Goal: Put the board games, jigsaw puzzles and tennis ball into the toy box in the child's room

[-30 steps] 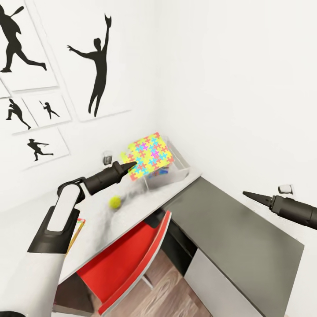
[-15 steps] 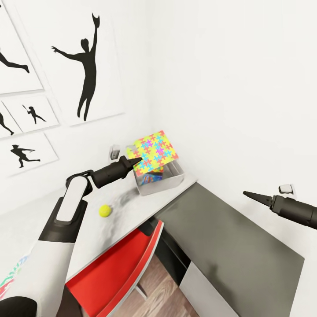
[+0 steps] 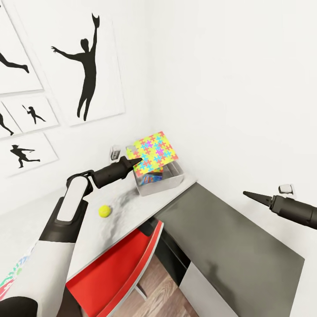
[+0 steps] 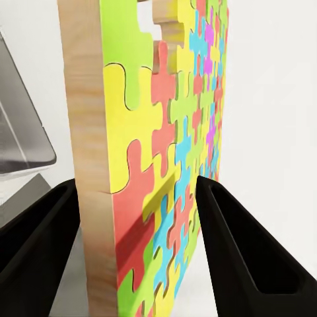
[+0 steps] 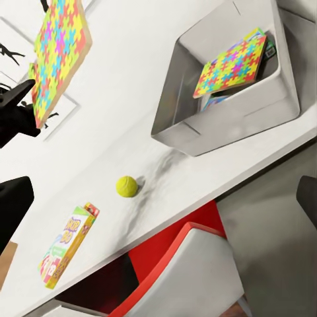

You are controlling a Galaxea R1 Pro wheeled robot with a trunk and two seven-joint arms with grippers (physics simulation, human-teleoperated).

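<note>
**Puzzle slab held above the toy box**

The desk [image 3: 110, 229] runs along the white wall, its light-grey top joined to a lower dark-grey wing [image 3: 233, 237]. A red chair [image 3: 119, 268] is tucked under the light part. On the wall hang black athlete silhouette prints [image 3: 86, 66].

The toy box [image 3: 165, 180] stands on the desk in the corner. In the right wrist view a second jigsaw puzzle [image 5: 231, 64] lies tilted inside it, on top of other coloured things that are too hidden to name.

The left tool [image 3: 135, 162] grips a jigsaw puzzle [image 3: 152, 152] by its edge, one finger on each face, and holds it tilted in the air over the box, clear of the rim. The right tool [image 3: 251, 194] hangs over the dark wing; whether it is open or closed I cannot tell.

A board game [image 5: 68, 244] lies flat near the desk's front edge. The tennis ball [image 3: 104, 211] rests on the desk between that game and the box, apart from both.
</note>
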